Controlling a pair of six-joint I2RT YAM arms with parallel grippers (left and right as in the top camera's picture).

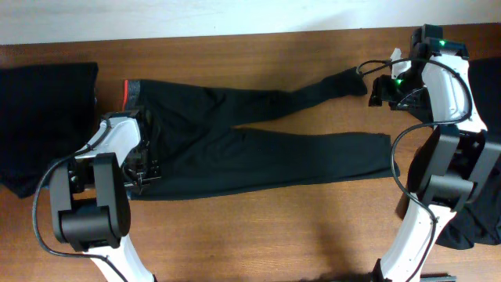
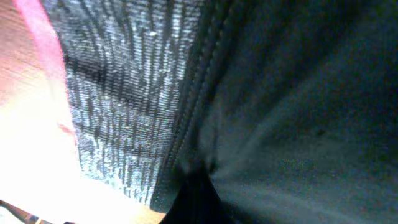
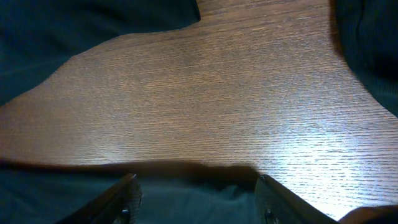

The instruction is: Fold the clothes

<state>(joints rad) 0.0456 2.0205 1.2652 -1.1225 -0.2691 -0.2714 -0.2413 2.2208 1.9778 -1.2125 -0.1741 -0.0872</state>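
Overhead: brown wooden table [image 1: 258,227] under black trousers [image 1: 235,157]

Warm room light, black cloth swallowing detail.
From above the bench [image 1: 258,235] is evenly lit and sharp, with soft shadows pooling toward its near edge; the black trousers [image 1: 258,149] show barely a fold. The left wrist view is pressed close, blurred, its left edge washed out pink-white. The right wrist view has glare on the wood at lower right; the fingers [image 3: 129,198] are dim and soft.
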